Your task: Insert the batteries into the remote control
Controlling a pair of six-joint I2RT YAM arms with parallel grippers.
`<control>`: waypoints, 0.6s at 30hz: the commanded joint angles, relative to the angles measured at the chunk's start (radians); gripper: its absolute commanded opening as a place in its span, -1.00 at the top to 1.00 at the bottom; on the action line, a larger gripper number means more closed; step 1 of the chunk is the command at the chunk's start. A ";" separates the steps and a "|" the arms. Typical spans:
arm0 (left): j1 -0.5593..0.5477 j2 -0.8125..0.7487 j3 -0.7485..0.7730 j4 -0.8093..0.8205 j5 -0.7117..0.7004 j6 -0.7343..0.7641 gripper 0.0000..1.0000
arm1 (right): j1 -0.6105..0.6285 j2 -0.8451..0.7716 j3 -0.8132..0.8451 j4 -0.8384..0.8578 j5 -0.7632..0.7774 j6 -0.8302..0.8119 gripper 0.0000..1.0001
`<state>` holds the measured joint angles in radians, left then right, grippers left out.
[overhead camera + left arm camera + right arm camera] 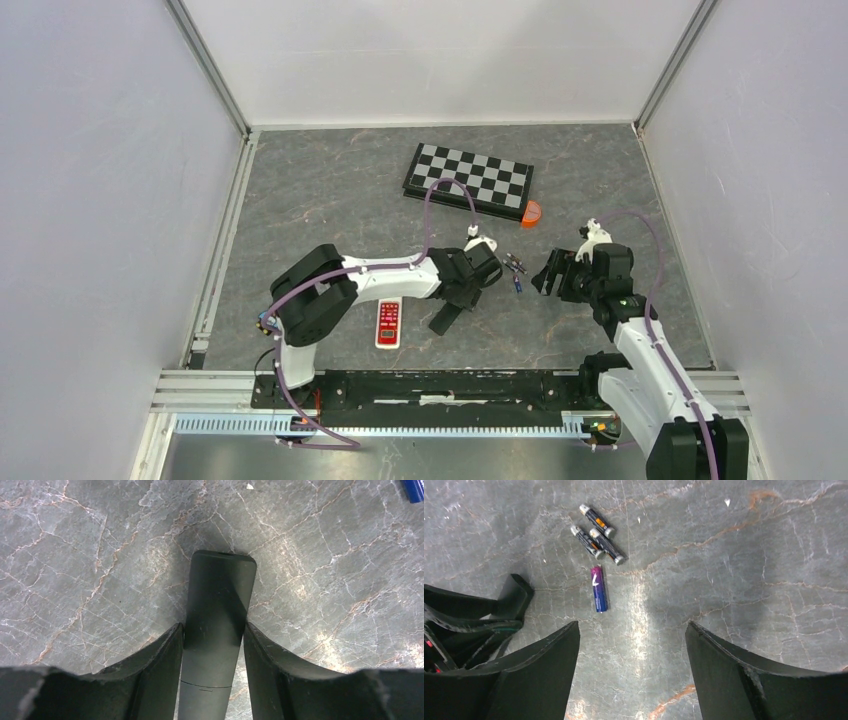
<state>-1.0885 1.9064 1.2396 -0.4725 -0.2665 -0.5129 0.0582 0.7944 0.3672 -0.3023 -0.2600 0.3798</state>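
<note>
Arms (400, 277): white links, black joints; purple cables (445, 182) looping alongside; matte black tool fingers (724, 672).

Overhead wide; wrists close, downward; batteries (598, 588) shared.

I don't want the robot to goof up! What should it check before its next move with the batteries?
1. Left gripper touching both sides of the black remote: ok.
2. Grip tight enough to lift: cannot tell.
3. Remote's battery lid off: not ok, the back looks closed.
4. Right gripper open: ok.
5. Four batteries lying free on the table: ok.
</note>
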 commanded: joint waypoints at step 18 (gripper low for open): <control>0.170 -0.068 -0.035 0.110 0.136 -0.205 0.26 | 0.470 -0.055 -0.247 0.628 0.015 0.386 -0.71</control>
<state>-0.9592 1.9133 1.2568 -0.4488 -0.1963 -0.6006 0.4370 0.7212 0.1680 0.0479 -0.3176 0.6125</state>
